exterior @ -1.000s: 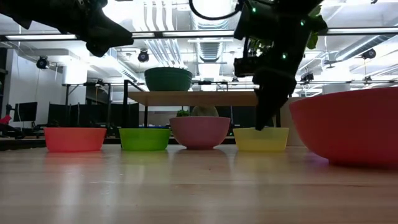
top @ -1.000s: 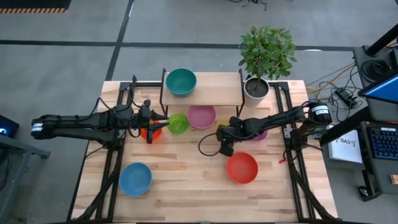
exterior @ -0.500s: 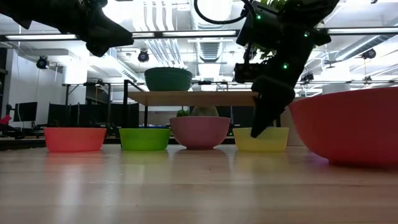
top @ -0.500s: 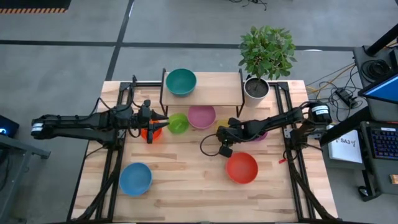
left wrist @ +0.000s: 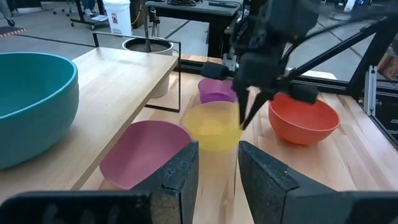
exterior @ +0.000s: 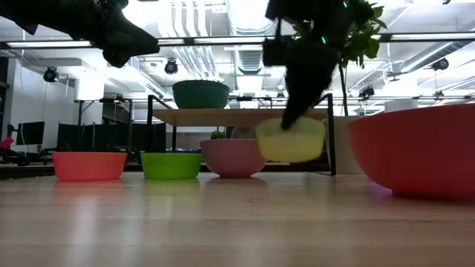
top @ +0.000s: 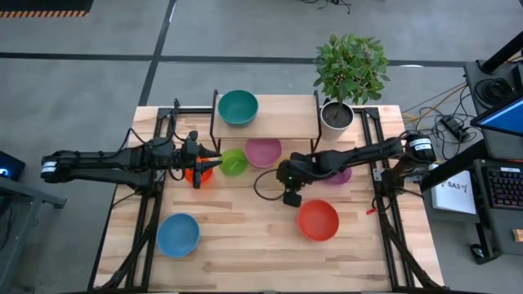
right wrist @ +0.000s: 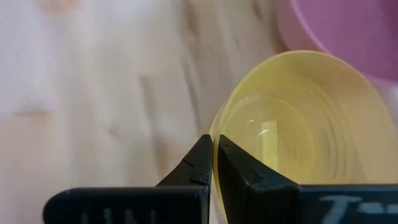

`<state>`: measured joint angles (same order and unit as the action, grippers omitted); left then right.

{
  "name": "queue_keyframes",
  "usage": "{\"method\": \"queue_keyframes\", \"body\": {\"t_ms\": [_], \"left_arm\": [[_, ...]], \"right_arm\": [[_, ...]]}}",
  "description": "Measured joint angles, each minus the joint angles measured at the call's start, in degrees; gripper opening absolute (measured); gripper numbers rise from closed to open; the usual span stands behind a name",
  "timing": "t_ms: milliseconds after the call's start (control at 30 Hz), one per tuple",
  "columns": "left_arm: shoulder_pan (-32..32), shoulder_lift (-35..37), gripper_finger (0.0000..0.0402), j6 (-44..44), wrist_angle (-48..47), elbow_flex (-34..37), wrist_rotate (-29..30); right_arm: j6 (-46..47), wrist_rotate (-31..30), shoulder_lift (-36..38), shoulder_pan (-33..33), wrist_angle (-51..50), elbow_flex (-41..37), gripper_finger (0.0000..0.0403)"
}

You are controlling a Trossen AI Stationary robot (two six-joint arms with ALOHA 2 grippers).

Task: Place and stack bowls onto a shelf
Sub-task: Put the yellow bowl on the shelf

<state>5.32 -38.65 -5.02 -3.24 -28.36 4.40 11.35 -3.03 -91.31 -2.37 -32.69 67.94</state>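
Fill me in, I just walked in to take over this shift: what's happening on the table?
The right claw is shut on the rim of the yellow bowl, holding it off the table beside the pink bowl. The left claw is open above the orange bowl, touching nothing. Only the teal bowl sits on the shelf. The lime green, purple, red and blue bowls are on the table.
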Motion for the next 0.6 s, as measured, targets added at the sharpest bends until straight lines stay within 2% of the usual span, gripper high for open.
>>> {"method": "queue_keyframes", "body": {"t_ms": [133,367,600], "left_arm": [[0.0,0.0,0.0095,0.0,0.2,0.0,0.0],[0.0,0.0,0.0095,0.01,0.21,0.0,-0.02],[0.0,0.0,0.0095,0.02,0.23,0.0,-0.39]], "right_arm": [[-3.33,5.1,0.0,-0.12,-1.26,5.79,0.0009],[-10.22,3.7,0.0,-0.11,-8.87,15.93,0.0009],[-19.86,-16.15,0.09,2.55,-10.32,19.02,0.0009]]}}
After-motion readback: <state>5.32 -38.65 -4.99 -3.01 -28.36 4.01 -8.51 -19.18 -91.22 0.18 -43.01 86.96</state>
